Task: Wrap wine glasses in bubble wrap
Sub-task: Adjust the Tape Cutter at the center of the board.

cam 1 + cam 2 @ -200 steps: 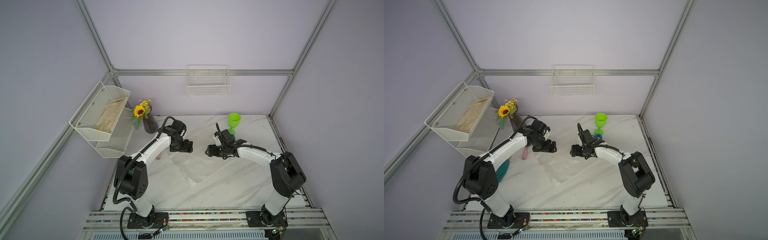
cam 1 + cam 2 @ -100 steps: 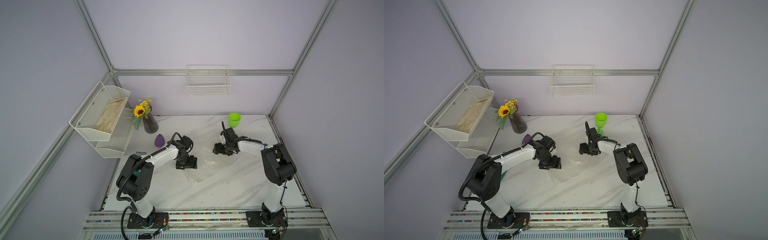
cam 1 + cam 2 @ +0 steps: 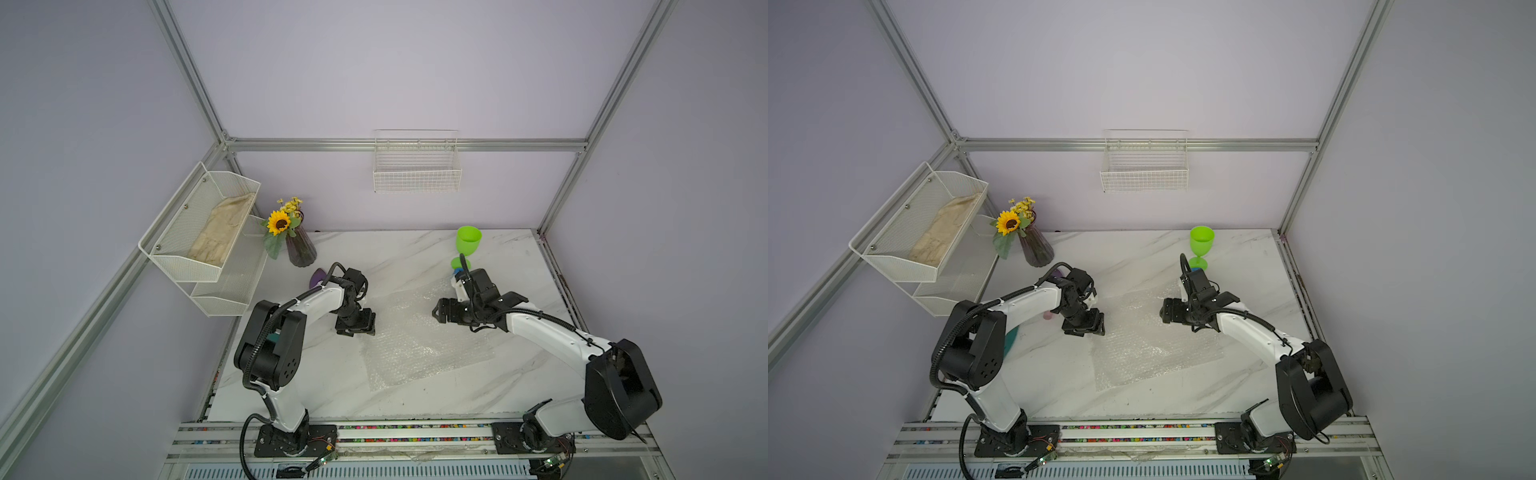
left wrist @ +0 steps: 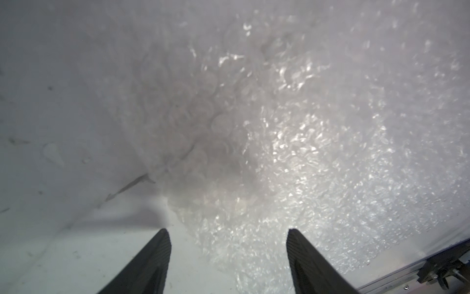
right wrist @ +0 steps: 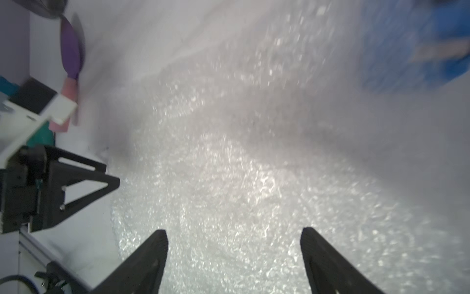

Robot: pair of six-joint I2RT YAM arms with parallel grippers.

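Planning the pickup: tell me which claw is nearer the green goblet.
The right claw: it hangs over the bubble wrap on the side of the green goblet. The left claw sits at the sheet's opposite edge, farther away.

The white marble worktop [image 3: 478, 399] carries a dark purple ribbed vase [image 3: 301, 251] with a sunflower [image 3: 279, 222] at its far left corner. Just nearer lies a purple teardrop-shaped piece [image 3: 318, 276], with a pink piece [image 5: 68, 87] touching its tip. A white wire basket [image 3: 417, 174] hangs on the back wall. A two-tier mesh shelf [image 3: 187, 266] on the left wall holds a beige cloth [image 3: 220, 237]. A small blue thing [image 5: 432, 51], blurred, lies toward the far right corner.
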